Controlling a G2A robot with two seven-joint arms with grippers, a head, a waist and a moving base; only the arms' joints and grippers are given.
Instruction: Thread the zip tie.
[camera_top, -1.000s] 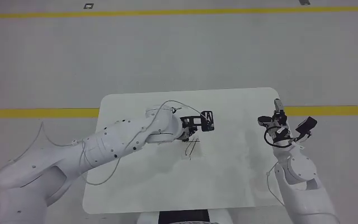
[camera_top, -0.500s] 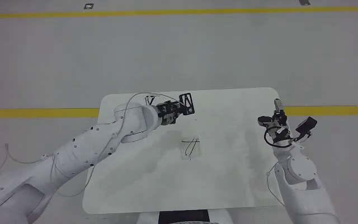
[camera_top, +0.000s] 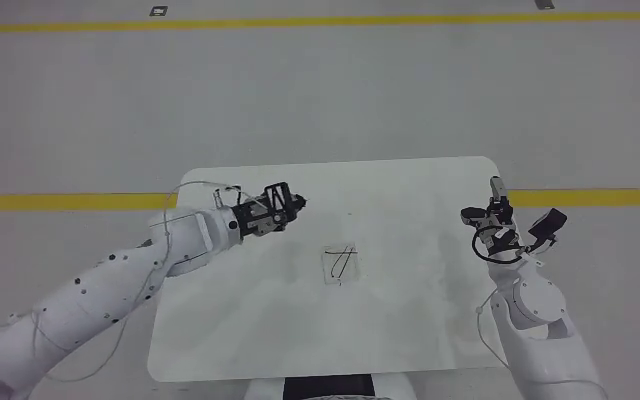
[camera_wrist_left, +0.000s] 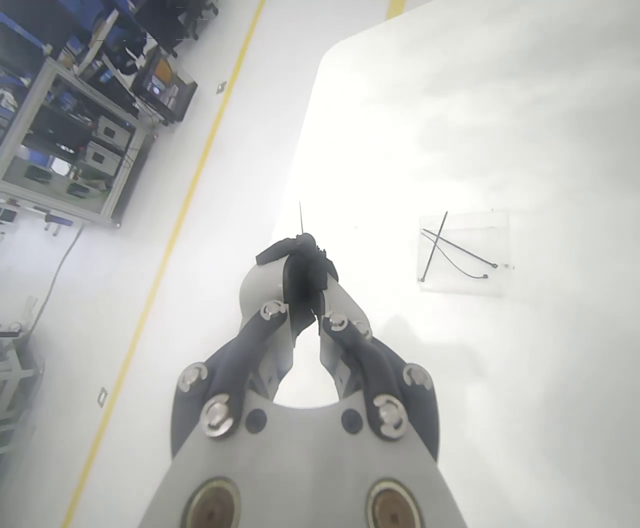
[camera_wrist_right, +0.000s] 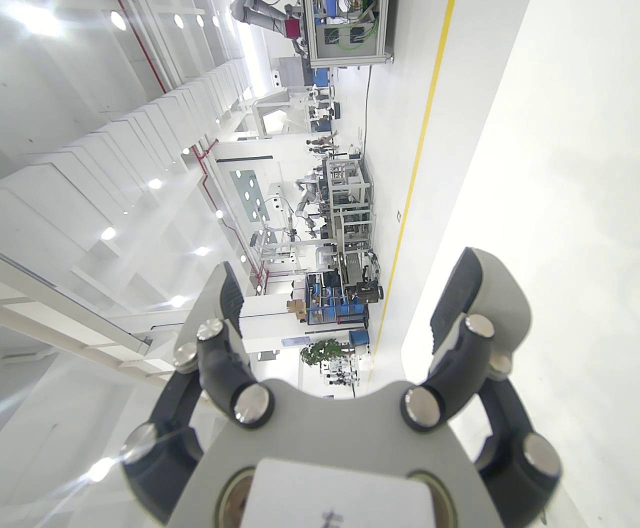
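Observation:
My left gripper (camera_top: 291, 204) hangs over the left rear part of the white table (camera_top: 420, 320), to the left of a small clear tray (camera_top: 341, 264). In the left wrist view its fingers (camera_wrist_left: 305, 250) are shut on a thin black zip tie (camera_wrist_left: 301, 216), whose tip sticks out past them. The clear tray (camera_wrist_left: 470, 285) holds a few more black zip ties (camera_wrist_left: 452, 252), lying crossed. My right gripper (camera_wrist_right: 350, 295) stands open with nothing in it. It is held up at the table's right edge (camera_top: 497, 205), pointing away from the tray.
A yellow floor line (camera_top: 90, 201) runs behind the table. Bare tabletop lies between the tray and the right arm. Shelving and equipment (camera_wrist_left: 75, 125) stand on the floor, well away from the table.
My left arm has drawn back to the left, from just above the tray to the table's left rear part. The right arm has not moved.

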